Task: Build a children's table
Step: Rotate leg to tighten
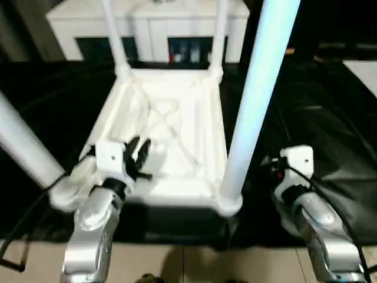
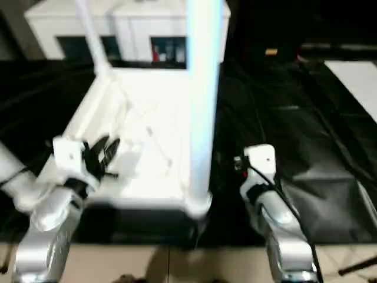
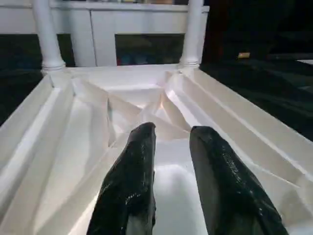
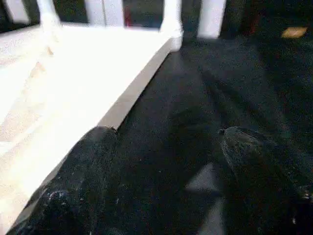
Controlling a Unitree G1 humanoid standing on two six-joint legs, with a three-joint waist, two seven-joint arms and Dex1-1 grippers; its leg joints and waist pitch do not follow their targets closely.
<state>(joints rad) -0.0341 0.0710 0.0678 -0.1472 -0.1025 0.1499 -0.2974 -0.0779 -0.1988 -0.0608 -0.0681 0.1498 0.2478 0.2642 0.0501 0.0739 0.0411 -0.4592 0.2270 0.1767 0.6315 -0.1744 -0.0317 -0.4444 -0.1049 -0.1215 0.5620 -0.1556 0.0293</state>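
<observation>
On the black surface [image 1: 330,118], the upside-down tabletop [image 1: 177,127] is lying with its legs [image 1: 256,106] sticking up.
Left end effector [image 3: 171,142] is hovering over the ribbed plastic, fingers narrow and holding nothing; right end effector [image 4: 166,156] is gaping wide beside the edge. Smooth, stiff, hollow plastic probably lifts easily; gripping a round leg low down looks safest.

The white plastic tabletop [image 1: 177,147] lies upside down on a black surface, its ribbed underside facing up with crossing diagonal ribs. Four long white tube legs stand upright in its round corner sockets: the near right leg [image 1: 256,100], the near left leg [image 1: 23,144] leaning outward, the far left leg [image 1: 115,35], and the far right leg [image 1: 219,35].
</observation>
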